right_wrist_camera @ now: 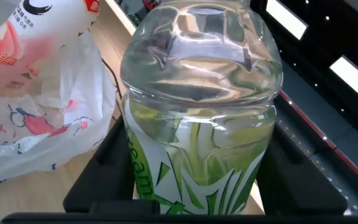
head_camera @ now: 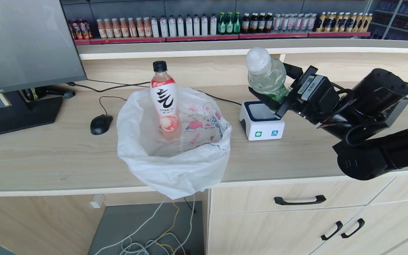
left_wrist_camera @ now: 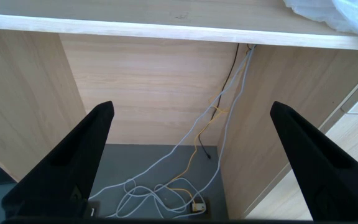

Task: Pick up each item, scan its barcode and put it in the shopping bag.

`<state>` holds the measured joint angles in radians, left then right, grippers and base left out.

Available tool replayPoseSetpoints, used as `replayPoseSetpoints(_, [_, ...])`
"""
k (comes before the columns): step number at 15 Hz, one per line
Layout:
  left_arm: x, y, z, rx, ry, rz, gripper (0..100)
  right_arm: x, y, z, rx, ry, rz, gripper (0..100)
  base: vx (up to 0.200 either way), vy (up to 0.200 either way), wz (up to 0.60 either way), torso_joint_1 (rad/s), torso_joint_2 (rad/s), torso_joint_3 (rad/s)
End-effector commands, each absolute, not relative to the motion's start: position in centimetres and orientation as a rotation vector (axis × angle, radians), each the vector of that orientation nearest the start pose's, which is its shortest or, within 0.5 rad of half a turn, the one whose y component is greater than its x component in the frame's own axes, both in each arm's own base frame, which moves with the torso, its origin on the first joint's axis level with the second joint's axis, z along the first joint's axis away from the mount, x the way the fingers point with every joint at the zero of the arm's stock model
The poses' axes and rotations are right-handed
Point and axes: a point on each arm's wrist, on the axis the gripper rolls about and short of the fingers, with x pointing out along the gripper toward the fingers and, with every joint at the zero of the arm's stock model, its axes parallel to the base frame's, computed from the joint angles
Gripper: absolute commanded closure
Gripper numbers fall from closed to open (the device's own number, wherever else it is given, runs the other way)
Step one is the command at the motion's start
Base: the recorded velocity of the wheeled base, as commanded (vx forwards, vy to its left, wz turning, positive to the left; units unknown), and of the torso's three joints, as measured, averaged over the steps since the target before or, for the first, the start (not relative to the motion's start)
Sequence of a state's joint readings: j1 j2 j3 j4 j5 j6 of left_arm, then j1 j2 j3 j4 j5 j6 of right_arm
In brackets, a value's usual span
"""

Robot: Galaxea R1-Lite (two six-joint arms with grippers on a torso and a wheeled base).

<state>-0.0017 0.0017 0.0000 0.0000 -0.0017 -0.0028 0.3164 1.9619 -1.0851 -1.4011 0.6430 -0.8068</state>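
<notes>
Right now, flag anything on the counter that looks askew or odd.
The shopping bag sags over the front edge of the counter with the pink bottle upright inside, so it might slide off. Nothing looks spilled. The right gripper holds the green-label bottle tilted above the scanner.

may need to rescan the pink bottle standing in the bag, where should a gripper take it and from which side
Probably the shoulder below the black cap, coming level from the robot's left. The pink bottle stands upright, its top clear of the bag rim, while plastic surrounds its lower half. The right gripper holds the clear bottle on the other side.
</notes>
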Motion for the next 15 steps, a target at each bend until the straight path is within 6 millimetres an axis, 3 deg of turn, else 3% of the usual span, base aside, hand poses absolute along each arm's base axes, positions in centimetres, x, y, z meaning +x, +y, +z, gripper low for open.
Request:
replayPoseSetpoints(1, [-2.3, 0.0, 7.6, -0.003, 0.002, -0.003, 0, 35.4, 12.7, 23.4, -0.843, -0.898, 0.693, 100, 0.000, 0.000, 0.00, 0.000, 0.00, 0.000])
replayPoseSetpoints(8, [-2.3, 0.0, 7.6, -0.005, 0.002, -0.003, 0, 37.8, 12.5, 21.8, -0.914, -0.958, 0.788, 100, 0.000, 0.000, 0.00, 0.000, 0.00, 0.000])
replayPoseSetpoints(15, [-2.3, 0.0, 7.6, -0.005, 0.002, -0.003, 0, 38.0, 12.0, 21.6, -0.931, -0.967, 0.809, 100, 0.000, 0.000, 0.00, 0.000, 0.00, 0.000])
